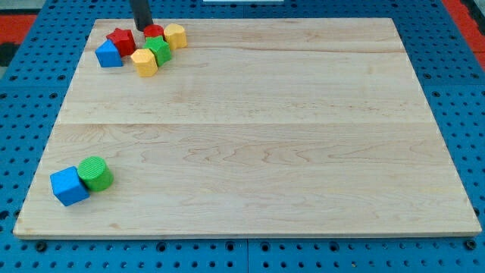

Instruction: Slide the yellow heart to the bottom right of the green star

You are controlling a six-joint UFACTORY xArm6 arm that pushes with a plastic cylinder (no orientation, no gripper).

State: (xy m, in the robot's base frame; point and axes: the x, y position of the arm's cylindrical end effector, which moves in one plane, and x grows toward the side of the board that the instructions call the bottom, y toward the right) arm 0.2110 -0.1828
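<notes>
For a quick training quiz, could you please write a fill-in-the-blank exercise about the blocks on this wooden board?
1. My tip stands at the view's ____ left, by the cluster.
2. The green cylinder block touches a ____ cube.
3. The blue block in the top cluster lies at the cluster's ____ end.

Missing: top; blue; left

Bright, even light falls from overhead across the pale wooden table (pixel 265 136), with no glare. Blocks cast only short, soft shadows at their bases. Focus is slightly soft throughout, with mild compression blur on the far cluster; edges show little distortion.
</notes>
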